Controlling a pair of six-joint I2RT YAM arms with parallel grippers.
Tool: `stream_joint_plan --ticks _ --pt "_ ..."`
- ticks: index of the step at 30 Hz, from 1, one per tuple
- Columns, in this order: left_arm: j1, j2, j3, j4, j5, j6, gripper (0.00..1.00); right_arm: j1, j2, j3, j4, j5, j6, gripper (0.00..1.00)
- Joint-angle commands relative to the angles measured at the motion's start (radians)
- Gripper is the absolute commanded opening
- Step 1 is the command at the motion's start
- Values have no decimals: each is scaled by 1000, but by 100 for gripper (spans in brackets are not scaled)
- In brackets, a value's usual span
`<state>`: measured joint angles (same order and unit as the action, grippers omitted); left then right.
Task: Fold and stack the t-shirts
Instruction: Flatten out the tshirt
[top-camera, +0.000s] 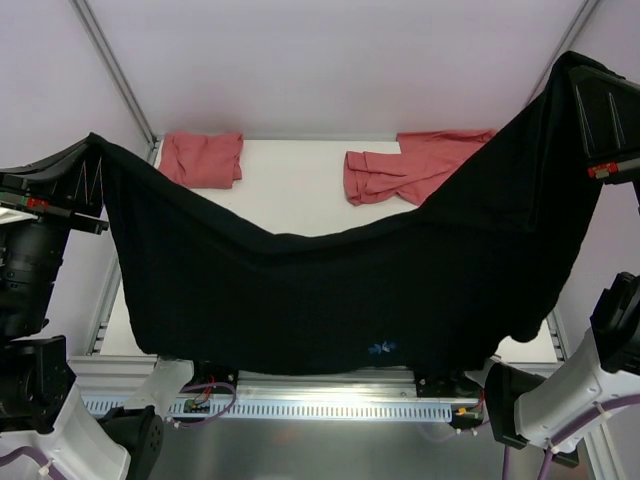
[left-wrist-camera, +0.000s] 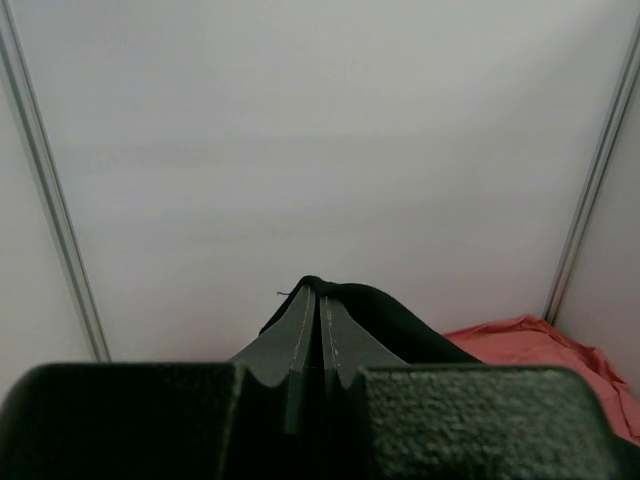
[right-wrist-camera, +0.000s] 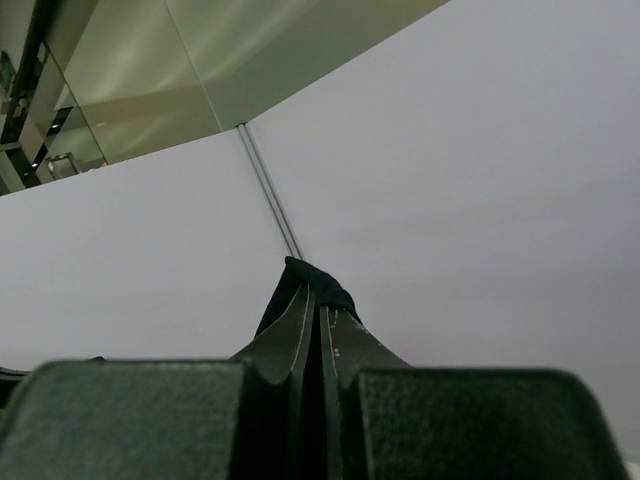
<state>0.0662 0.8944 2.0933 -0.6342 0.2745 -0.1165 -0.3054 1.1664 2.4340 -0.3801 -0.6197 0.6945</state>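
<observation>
Spreading step: large black cloth t-shirt (top-camera: 330, 290) hangs btwn both arms.
Left end effector (left-wrist-camera: 312, 292) & right end effector (right-wrist-camera: 314, 295) pinch its corners; next, prob.: lay it flat on white counter (top-camera: 290, 190).

surface: white table (top-camera: 300, 190) | far-left corner of table: compact salmon-red t-shirt (top-camera: 203, 158) | far-right part of table: crumpled salmon-red t-shirt (top-camera: 400, 172)
</observation>
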Motion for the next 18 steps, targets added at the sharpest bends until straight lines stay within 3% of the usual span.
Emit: stream_joint_plan --ticks 1,7,12,14,18 --pt "1 23 -32 63 -29 -44 0 -8 50 -10 -70 60 -53 0" --pt "3 102 -159 197 -40 -101 0 -8 154 -56 -118 106 -150 0" --pt "1 182 -382 364 -84 -127 0 -8 231 -321 -25 132 -216 0" --pt "3 224 -459 456 -110 -137 0 -6 323 -355 -43 111 -242 0" --pt "3 349 -498 507 -126 -120 0 -5 424 -498 76 115 -221 0"
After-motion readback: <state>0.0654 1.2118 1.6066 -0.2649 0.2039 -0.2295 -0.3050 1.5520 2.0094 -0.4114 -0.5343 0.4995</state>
